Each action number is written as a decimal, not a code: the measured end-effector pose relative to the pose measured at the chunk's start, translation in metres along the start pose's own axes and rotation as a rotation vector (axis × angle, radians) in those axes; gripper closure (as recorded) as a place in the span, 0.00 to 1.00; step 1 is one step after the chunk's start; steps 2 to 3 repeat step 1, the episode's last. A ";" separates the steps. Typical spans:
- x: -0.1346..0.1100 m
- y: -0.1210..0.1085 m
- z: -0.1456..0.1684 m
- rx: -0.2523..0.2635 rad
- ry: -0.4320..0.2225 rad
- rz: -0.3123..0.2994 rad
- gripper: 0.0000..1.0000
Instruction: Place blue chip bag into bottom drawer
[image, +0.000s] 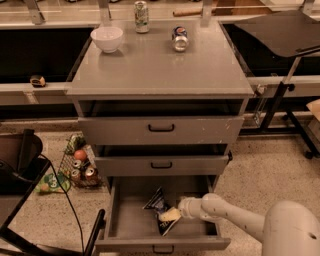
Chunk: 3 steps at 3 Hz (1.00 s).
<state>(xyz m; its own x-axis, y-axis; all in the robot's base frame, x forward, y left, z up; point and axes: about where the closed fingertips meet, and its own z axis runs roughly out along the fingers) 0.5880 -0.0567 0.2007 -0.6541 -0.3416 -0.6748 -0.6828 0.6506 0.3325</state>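
The blue chip bag (159, 211) is a crumpled dark navy bag with pale patches. It lies on the grey floor of the pulled-out bottom drawer (131, 223), near the middle. My gripper (171, 215) reaches into the drawer from the right, at the end of my white arm (235, 217), and sits right at the bag's right end. The bag's lower part is partly hidden by the gripper.
A white bowl (107, 38), an upright can (141, 16) and a can on its side (179, 39) are on the cabinet top. A wire basket (76, 165) with cans and fruit stands on the floor left of the drawers. A black chair (20, 170) is at the left.
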 end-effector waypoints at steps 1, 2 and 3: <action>-0.009 -0.012 -0.038 -0.009 -0.060 0.018 0.00; -0.009 -0.012 -0.038 -0.009 -0.060 0.018 0.00; -0.009 -0.012 -0.038 -0.009 -0.060 0.018 0.00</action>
